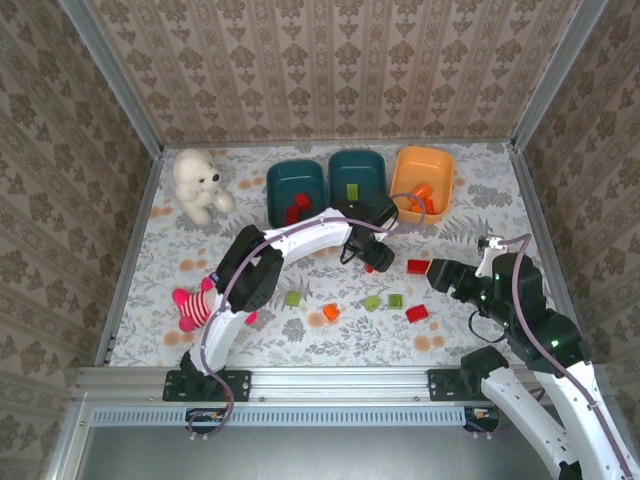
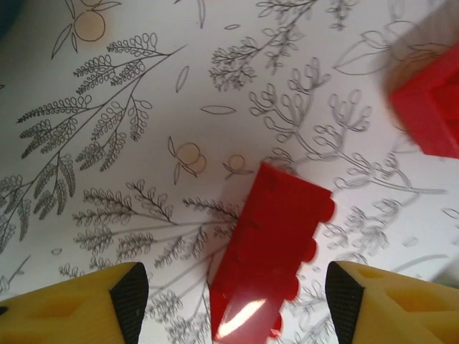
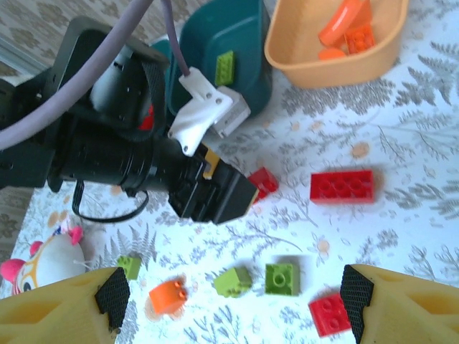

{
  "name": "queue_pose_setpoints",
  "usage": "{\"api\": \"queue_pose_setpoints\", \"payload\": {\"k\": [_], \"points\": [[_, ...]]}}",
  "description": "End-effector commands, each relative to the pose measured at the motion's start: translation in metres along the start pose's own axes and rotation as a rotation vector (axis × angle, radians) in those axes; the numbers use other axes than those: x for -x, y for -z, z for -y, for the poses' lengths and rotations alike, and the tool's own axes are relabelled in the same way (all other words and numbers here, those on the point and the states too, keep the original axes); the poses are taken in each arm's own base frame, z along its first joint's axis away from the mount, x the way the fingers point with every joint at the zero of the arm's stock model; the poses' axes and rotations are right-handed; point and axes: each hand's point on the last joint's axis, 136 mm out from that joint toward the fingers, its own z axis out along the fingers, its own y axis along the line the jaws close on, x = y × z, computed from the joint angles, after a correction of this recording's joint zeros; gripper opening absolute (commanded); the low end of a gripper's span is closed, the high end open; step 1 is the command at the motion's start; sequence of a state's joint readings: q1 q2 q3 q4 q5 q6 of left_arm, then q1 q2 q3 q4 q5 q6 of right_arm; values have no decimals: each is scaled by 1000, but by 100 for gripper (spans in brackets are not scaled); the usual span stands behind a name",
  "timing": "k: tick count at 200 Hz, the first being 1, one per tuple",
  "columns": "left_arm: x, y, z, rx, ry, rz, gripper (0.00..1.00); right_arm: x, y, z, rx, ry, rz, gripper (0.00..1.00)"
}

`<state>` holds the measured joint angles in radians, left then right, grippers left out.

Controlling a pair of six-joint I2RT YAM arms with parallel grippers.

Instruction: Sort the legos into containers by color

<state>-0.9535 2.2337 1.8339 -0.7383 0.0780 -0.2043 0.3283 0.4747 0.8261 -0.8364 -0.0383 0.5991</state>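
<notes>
My left gripper [image 2: 233, 304] stands open low over the table, with a small red lego [image 2: 272, 251] lying between its fingers and a gap on each side. A second red lego [image 2: 430, 107] lies just beyond it. From above, the left gripper [image 1: 377, 262] is in front of the middle teal container [image 1: 357, 160]. My right gripper [image 3: 233, 308] is open and holds nothing; it hovers above loose legos: three green [image 3: 282, 278], an orange one [image 3: 169, 296] and a red one [image 3: 330, 314]. The left teal container [image 1: 283, 175] holds red legos, the orange container [image 1: 440, 165] orange ones.
A white plush bear [image 1: 198, 183] sits at the back left. A striped doll [image 1: 195, 305] lies at the front left beside the left arm. A long red brick [image 1: 418, 266] lies between the two grippers. Patterned walls close in the table on three sides.
</notes>
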Motion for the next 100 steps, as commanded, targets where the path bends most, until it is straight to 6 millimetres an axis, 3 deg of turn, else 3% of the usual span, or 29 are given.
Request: {"api": "queue_pose_setpoints", "payload": {"k": [1,30,39,47,59,82,100], "points": [[-2,-9,1,37,-31,-31,68,-9,11,1,-11,11,-55,81],[-5,-24,3,55,-26,-51,55,-5,10,-5,2,30,-67,81],[-1,-22,4,60,-25,-40,41,-4,10,-7,4,35,-68,81],[4,-18,4,68,-25,-21,23,-2,9,-8,5,40,-67,81],[12,-7,2,85,-17,15,7,-2,8,-9,8,48,-71,80],[29,27,-9,131,28,95,4,-1,4,-12,18,58,-81,81],[39,63,-30,154,115,164,3,-1,-1,-16,34,65,-88,80]]}}
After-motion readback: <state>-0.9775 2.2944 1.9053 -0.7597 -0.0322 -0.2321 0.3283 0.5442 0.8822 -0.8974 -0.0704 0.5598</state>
